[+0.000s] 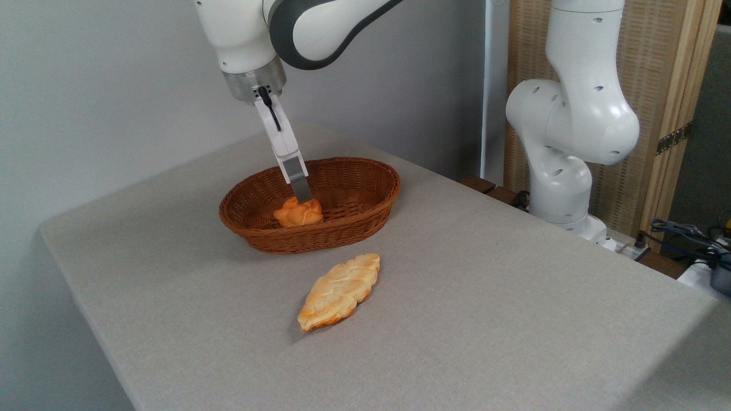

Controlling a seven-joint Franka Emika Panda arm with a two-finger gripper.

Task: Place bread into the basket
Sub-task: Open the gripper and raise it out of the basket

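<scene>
my gripper reaches down into the basket, fingertips touching the top of the bread; whether clenched or released, i cannot tell. bread sits inside the basket, left part. leaf-shaped pastry lies on the table, in front of the basket.

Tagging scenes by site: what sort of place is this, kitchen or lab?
Likely a robot lab, not a kitchen: a bare grey table, a second arm mounted beside it, loose cables at right.
</scene>
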